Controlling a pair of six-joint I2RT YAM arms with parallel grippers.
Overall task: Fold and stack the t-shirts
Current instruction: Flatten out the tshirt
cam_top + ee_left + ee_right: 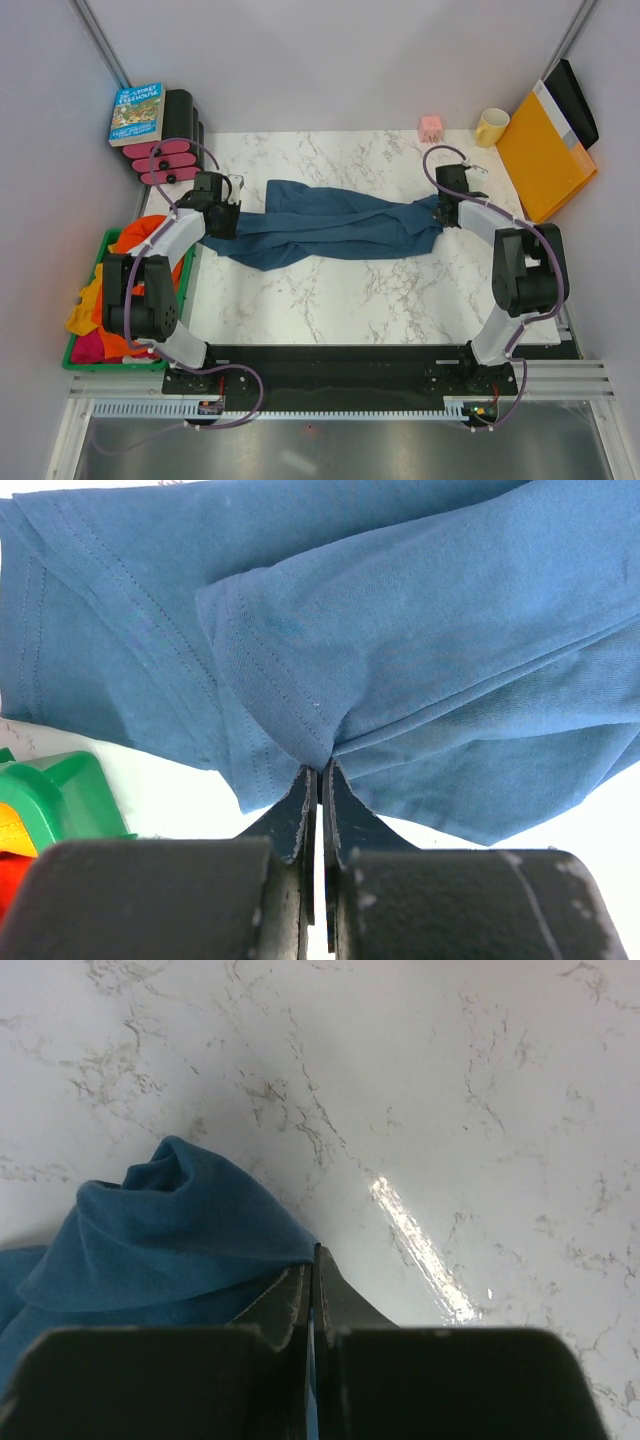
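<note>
The marble table (400, 290) carries the dark teal-blue t-shirt (330, 225), stretched in a rumpled band across its middle. A green crate (100, 364) at the table's left edge holds the orange, yellow and pink-red t-shirts (90, 310) in a heap. The left gripper (320, 770) is clamped on a fold at the blue shirt's left end, and the right gripper (313, 1252) is closed on a sliver of cloth at its right end.

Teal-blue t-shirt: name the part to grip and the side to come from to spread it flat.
Grip the teal-blue t-shirt at its two ends, one arm coming in from each outer side. It lies drawn into a long bunched band across the table, so the ends are the gathered, pinchable parts. The left gripper and right gripper already have their jaws shut there.
</note>
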